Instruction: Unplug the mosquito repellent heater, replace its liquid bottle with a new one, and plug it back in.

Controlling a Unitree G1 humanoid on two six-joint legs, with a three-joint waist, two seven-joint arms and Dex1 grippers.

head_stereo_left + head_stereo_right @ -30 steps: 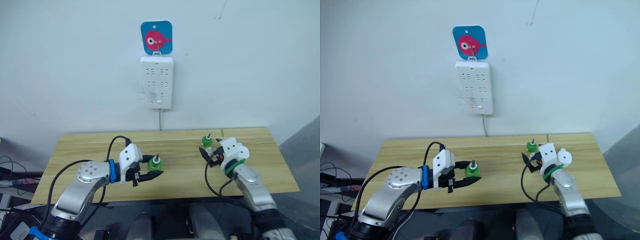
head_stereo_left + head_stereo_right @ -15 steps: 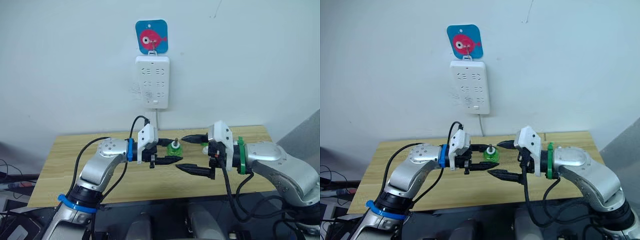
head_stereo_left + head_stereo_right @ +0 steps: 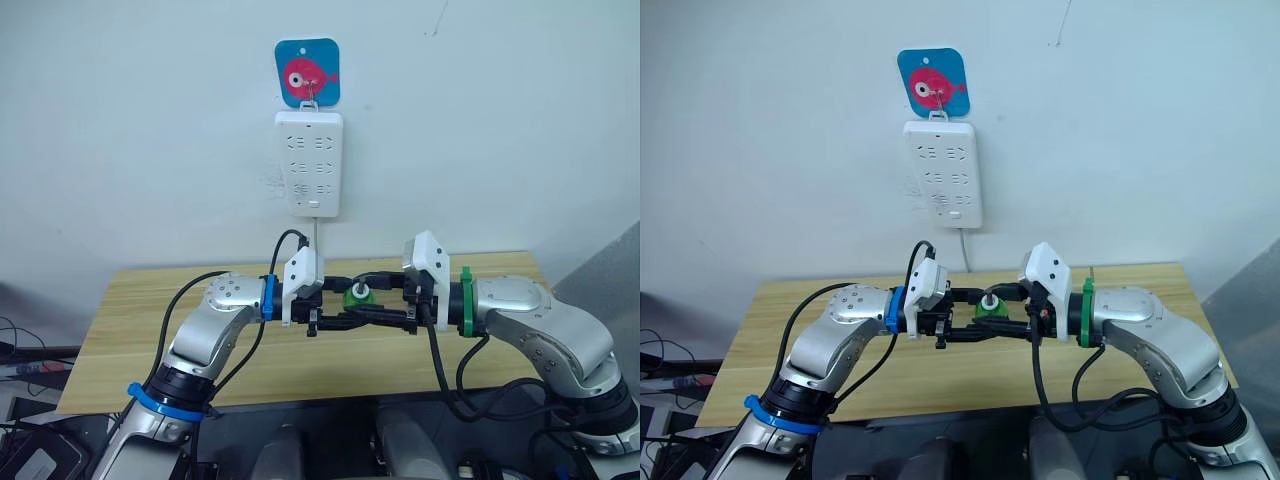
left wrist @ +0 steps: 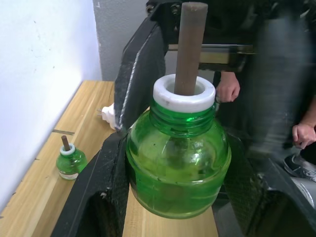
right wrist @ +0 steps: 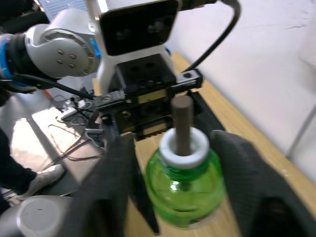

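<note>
Green liquid bottle (image 3: 359, 295), with a white collar and a brown wick standing upright from its neck, hung in the air above the worktop (image 3: 150, 320), between the two grippers that met in front of the robot. The left gripper (image 3: 335, 304) was clamped on the bottle's body, its black fingers (image 4: 106, 187) pressing the green sides. The right gripper (image 3: 385, 303) faced it from the opposite side, and its fingers (image 5: 116, 173) flanked the same bottle; whether they pressed it or merely stood beside it could not be told.

Farther back from the held bottle, a second small green bottle (image 4: 71, 161) stood upright on the worktop near the wall, and a white plug-in piece (image 4: 109, 116), likely the mosquito repellent heater, lay on the wood beyond it, largely hidden behind the right gripper's finger.

On the wall behind the held bottle hung a white power strip (image 3: 310, 164), its cord dropping toward the worktop, with a blue square hook plate (image 3: 307, 73) bearing a pink fish directly above it.
</note>
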